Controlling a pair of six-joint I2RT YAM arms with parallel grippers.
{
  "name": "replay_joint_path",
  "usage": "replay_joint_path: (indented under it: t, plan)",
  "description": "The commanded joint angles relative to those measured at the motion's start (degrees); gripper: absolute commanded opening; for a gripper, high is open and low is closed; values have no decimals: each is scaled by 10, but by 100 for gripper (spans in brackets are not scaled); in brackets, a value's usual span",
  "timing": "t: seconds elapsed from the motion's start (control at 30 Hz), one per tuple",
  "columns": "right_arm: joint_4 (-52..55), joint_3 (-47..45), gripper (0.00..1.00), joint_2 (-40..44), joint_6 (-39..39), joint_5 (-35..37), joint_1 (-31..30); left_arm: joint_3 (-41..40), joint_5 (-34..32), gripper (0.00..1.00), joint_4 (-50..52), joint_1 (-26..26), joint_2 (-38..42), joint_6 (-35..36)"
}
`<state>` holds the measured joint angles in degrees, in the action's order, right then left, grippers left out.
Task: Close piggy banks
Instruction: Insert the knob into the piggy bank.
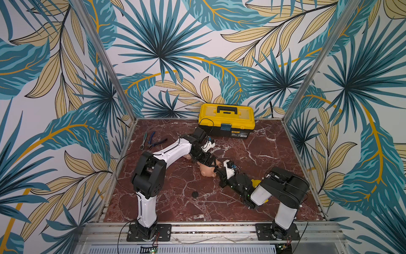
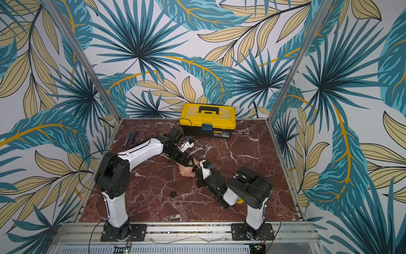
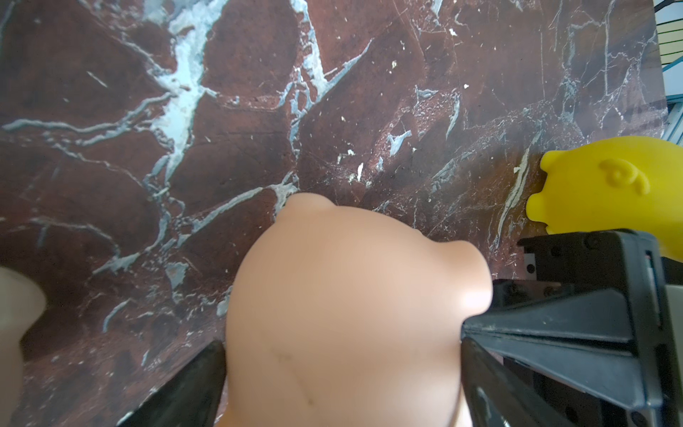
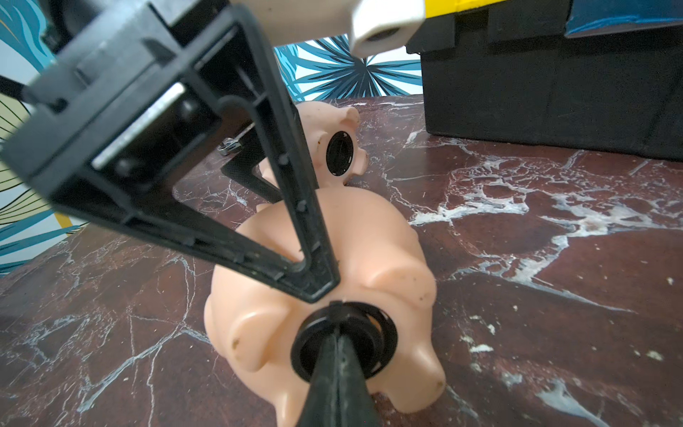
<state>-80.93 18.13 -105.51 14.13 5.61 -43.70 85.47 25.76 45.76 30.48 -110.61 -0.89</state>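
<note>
The darker peach-pink plastic piggy bank (image 4: 388, 240) lies on its side in the middle of the red marble surface (image 1: 263, 149). That way the hole in its tummy faces sideways.

The left gripper (image 3: 342, 344) hugs its round body with one finger on each side. I think this is so the pig cannot roll or slide when it gets pushed. The right gripper (image 4: 337, 332) is squeezed tight on the small black round plastic plug (image 4: 382, 332) and holds it right at the tummy hole. The plug looks a bit crooked and not flat in the hole, so I think this pig is not closed yet. It likely needs a straight push, maybe with a little twist.

Just behind it lies the pale pink plastic piggy bank (image 4: 332, 118), also on its side. Its tummy already has a fitted black plug (image 4: 339, 153), so that one looks done.

The bright yellow plastic piggy bank (image 3: 610, 185) sits near the right arm. I cannot tell if it is closed. One flat black round disc (image 1: 194, 194) lies alone nearer the front, likely meant for the yellow pig.
</note>
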Motion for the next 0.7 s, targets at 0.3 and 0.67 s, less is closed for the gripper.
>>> replay_joint_path:
  t: [0.3, 0.67]
  plan:
    - [-9, -9, 0, -53, 19, 15, 4, -34, 4, 96, 19, -1, -15, -5]
    - [-9, 5, 0, -42, 23, 5, 4, -32, 6, 96, 18, -1, -19, -6]
